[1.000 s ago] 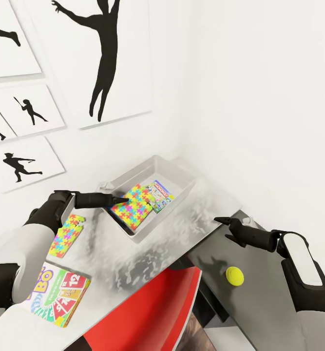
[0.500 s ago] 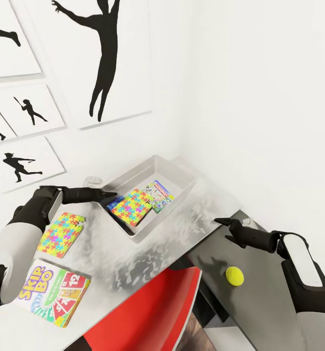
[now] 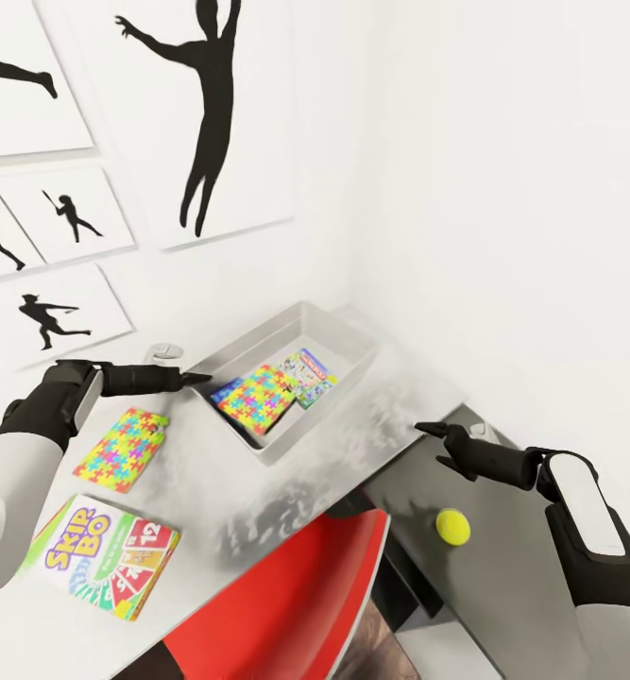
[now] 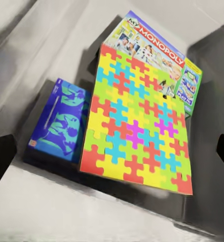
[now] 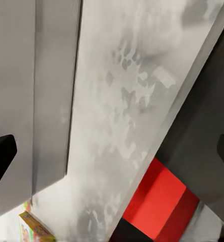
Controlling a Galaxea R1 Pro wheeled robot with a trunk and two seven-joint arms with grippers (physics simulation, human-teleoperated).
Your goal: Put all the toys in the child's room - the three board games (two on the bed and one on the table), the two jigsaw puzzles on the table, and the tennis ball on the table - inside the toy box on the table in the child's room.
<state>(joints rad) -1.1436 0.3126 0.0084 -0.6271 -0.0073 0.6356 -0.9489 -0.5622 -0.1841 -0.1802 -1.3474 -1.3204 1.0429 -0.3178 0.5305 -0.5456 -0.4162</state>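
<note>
Counter (image 3: 258, 510): long light grey top with a darker lower corner section.

Toy box (image 3: 348, 332): grey bin at the back corner by the wall. Contents: Monopoly box (image 4: 147, 50), blue board game (image 4: 61, 121), one jigsaw puzzle (image 4: 137, 126) lying tilted across both.

Skip-Bo box (image 3: 102, 555): flat on the counter, near edge, well apart from the bin.

Second jigsaw puzzle (image 3: 124, 448): flat on the counter between Skip-Bo and bin, to the left of and nearer the robot than the left pincer (image 3: 201, 378); long axis running away toward the wall.

Left pincer: empty, fingers apart, at the bin's near rim. Nearer arm for the puzzle, by judgement.

Right pincer (image 3: 428, 431): empty, fingers apart, over the dark section.

Tennis ball (image 3: 452, 526): on the dark section, near the right pincer.
</note>
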